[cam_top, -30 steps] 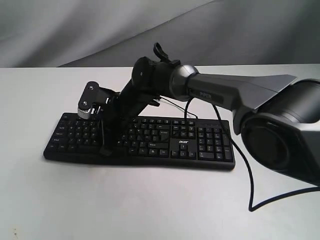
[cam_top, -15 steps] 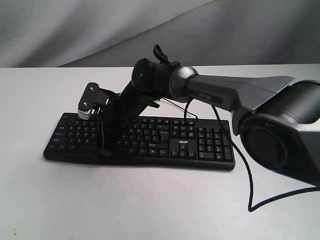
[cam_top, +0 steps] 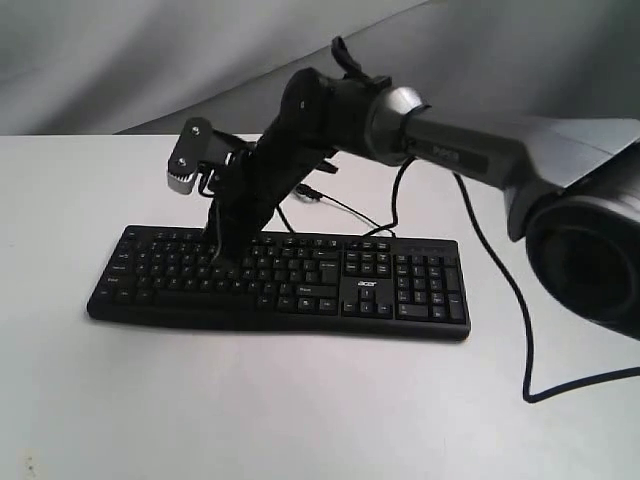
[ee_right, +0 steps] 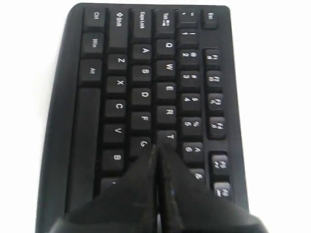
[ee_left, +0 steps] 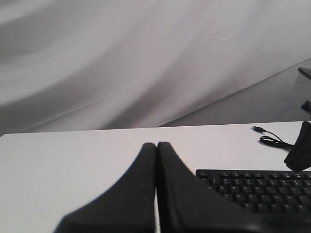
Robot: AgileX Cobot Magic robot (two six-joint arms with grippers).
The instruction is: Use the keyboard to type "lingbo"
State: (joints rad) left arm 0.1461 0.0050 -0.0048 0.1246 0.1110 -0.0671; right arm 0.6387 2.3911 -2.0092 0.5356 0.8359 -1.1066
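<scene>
The long black keyboard (cam_top: 300,290) with white legends lies flat on the white table. My right gripper (cam_top: 222,262) reaches across from the right and points down over the keyboard's left half. In the right wrist view the right gripper (ee_right: 156,147) is shut with nothing in it, its tip at the edge between the G key (ee_right: 143,143) and the T key (ee_right: 169,137); I cannot tell whether it touches. In the left wrist view the left gripper (ee_left: 156,144) is shut and empty, pointing level, well above the bare table beside the keyboard (ee_left: 257,187). It does not show in the exterior view.
The keyboard's thin cable (cam_top: 345,210) runs back over the table (cam_top: 300,400) to a loose USB plug (ee_left: 257,129). A thick black cable (cam_top: 505,290) hangs from the right arm past the number pad. Grey cloth (cam_top: 120,60) forms the backdrop.
The right arm has risen, and its shut tip has moved from the keyboard's front rows back toward the middle rows.
</scene>
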